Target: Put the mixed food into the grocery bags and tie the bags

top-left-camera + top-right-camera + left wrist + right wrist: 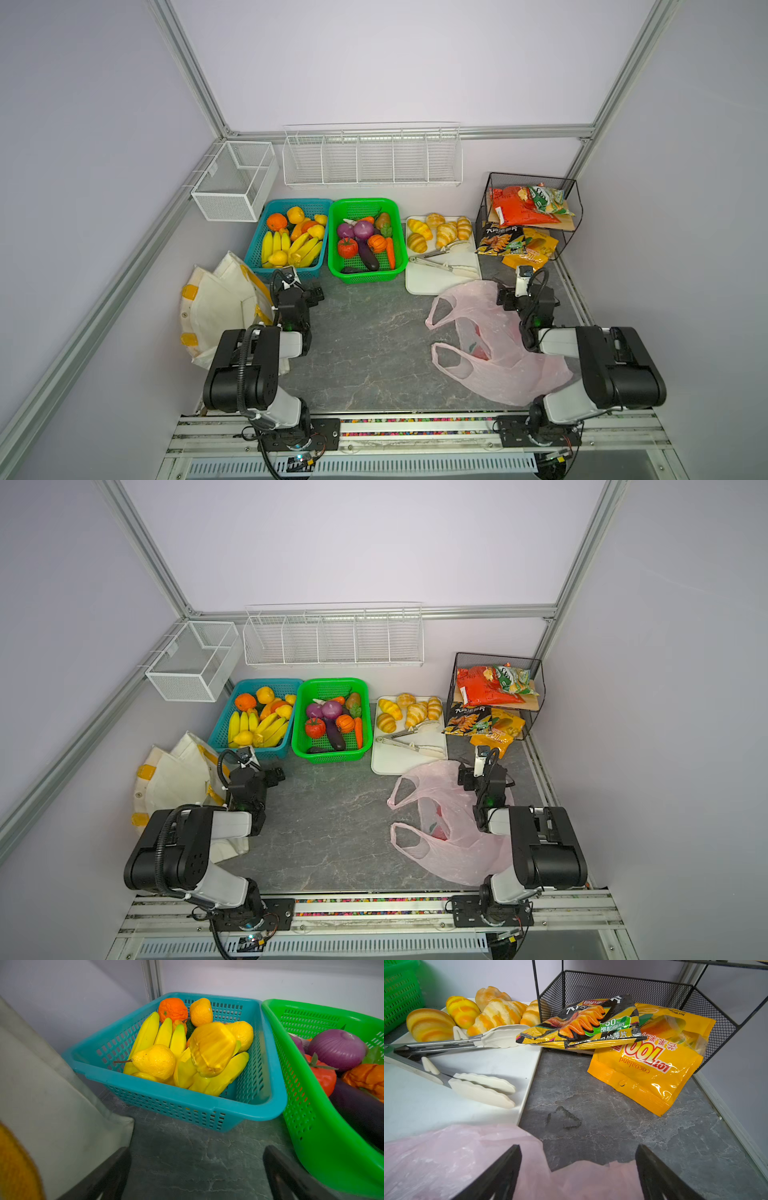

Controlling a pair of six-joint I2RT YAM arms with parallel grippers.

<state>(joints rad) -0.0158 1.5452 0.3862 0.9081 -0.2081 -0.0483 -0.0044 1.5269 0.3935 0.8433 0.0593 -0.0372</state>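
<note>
Evidently we were starting: left tool point(195, 1172) and right tool point(578, 1172) gaped apart (empty), the right over the pink bag point(446, 1157); the yellow packet point(648, 1076) beyond it wanted grasping next.

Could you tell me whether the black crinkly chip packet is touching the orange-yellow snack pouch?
Touching. In the right wrist view the black crinkly chip packet lies partly on top of the orange-yellow snack pouch, covering its edge.

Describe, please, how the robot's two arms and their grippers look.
The left arm and right arm have bulky black joint housings joined by white links. A ribbed black cable loops along the left arm. The left gripper and right gripper end in flat, tapering black jaws.
</note>
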